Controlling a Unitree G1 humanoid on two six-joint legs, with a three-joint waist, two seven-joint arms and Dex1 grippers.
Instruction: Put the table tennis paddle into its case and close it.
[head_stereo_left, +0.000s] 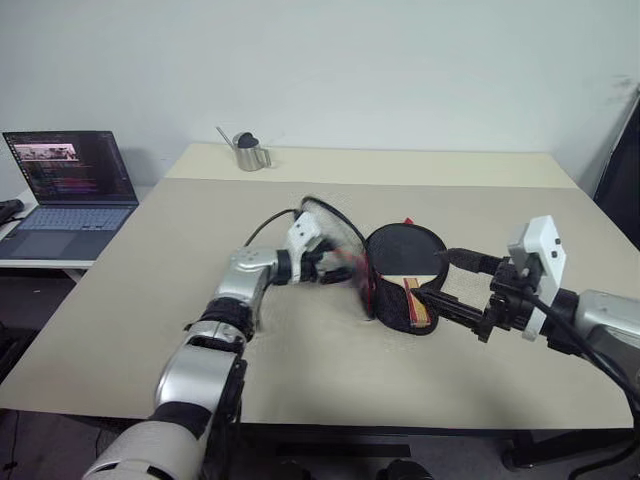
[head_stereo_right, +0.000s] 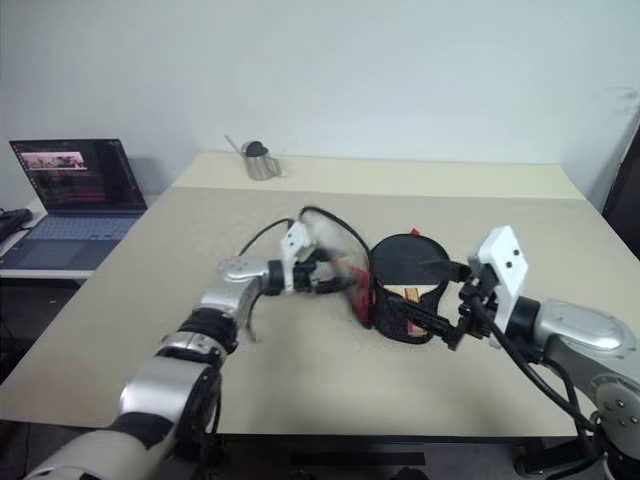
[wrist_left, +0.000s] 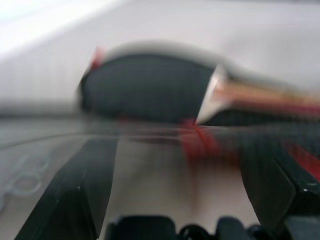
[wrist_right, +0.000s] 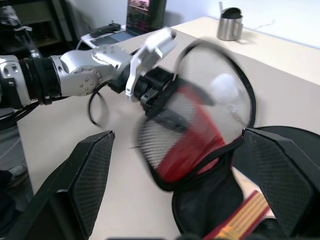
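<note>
Near the middle of the tabletop, the table tennis paddle already lies in the case, whose flap the left end effector touches, raised and unzipped, while the right end effector hovers released.

On the table, the paddle lay in the case, the raised flap left of it, the metal pot behind, and a laptop far left.
</note>
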